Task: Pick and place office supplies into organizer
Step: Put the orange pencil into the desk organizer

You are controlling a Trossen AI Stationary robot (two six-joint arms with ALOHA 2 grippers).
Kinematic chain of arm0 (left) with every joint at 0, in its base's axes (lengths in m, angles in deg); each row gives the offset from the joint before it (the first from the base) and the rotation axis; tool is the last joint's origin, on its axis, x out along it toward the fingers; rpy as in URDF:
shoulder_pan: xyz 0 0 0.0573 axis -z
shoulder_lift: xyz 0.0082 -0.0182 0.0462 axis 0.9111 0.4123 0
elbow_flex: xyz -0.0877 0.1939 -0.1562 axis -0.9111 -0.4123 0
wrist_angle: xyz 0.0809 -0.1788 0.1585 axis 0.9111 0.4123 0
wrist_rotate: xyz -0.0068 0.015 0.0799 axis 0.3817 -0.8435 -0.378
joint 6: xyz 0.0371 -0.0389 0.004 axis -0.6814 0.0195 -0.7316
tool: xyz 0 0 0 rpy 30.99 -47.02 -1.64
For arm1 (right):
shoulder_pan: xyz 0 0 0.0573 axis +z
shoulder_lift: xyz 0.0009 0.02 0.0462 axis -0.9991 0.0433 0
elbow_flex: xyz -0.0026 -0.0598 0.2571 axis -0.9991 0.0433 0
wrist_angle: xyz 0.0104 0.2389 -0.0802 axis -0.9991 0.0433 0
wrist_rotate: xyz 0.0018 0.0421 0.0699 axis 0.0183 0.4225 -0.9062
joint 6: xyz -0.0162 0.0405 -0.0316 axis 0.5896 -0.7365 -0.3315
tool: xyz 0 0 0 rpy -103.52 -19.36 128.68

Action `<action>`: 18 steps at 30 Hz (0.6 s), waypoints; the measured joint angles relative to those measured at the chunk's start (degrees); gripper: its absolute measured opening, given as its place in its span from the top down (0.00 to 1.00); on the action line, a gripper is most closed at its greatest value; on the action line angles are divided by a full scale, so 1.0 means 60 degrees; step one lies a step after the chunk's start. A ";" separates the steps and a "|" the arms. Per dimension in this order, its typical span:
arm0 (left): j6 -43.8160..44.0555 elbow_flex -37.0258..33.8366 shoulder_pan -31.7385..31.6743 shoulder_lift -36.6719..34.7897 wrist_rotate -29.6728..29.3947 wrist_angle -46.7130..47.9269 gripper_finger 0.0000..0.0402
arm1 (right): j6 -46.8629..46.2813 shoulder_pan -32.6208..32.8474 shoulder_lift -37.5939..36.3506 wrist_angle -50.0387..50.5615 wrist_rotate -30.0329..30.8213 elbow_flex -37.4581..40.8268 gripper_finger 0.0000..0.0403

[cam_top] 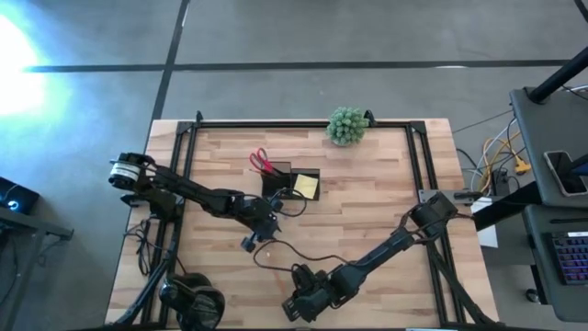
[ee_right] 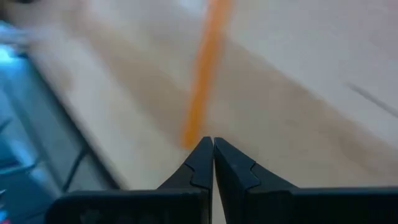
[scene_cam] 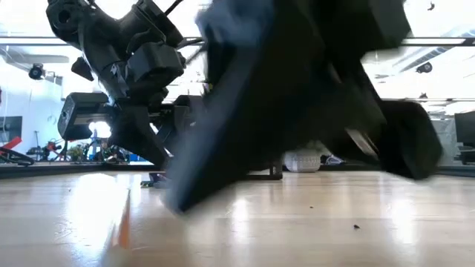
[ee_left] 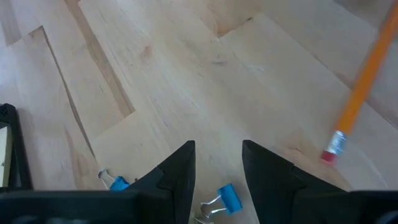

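Observation:
The black organizer [cam_top: 279, 187] stands mid-table and holds red-handled scissors [cam_top: 261, 163] and a yellow sticky-note pad [cam_top: 306, 186]. My left gripper [ee_left: 217, 146] hovers open just near of it [cam_top: 253, 234], fingers pointing down at bare wood. One blue binder clip [ee_left: 229, 198] lies below the gap, and another [ee_left: 115, 182] lies off to one side. An orange pencil [ee_left: 357, 93] with a pink eraser lies on the table farther off. My right gripper [ee_right: 212, 142] is shut, low by the table's near edge [cam_top: 292, 308], with the orange pencil [ee_right: 204, 74] stretching away from its tips. My right gripper has its shut fingertips right at the pencil's near end [ee_right: 188, 140], which lies flat on the table. I cannot tell whether they touch it. My left gripper touches nothing.
A green ball-shaped plant [cam_top: 347, 126] sits at the far edge. Black headphones [cam_top: 193, 299] lie at the near left corner. A dark cable [cam_top: 280, 250] curls across the wood between the two grippers. Open wood lies to the right of the organizer.

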 joint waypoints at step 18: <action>0.0233 -0.0008 -0.0004 0.0003 0.0000 0.0015 0.71 | 0.0548 -0.0124 0.0009 -0.1696 -0.0888 0.0268 0.98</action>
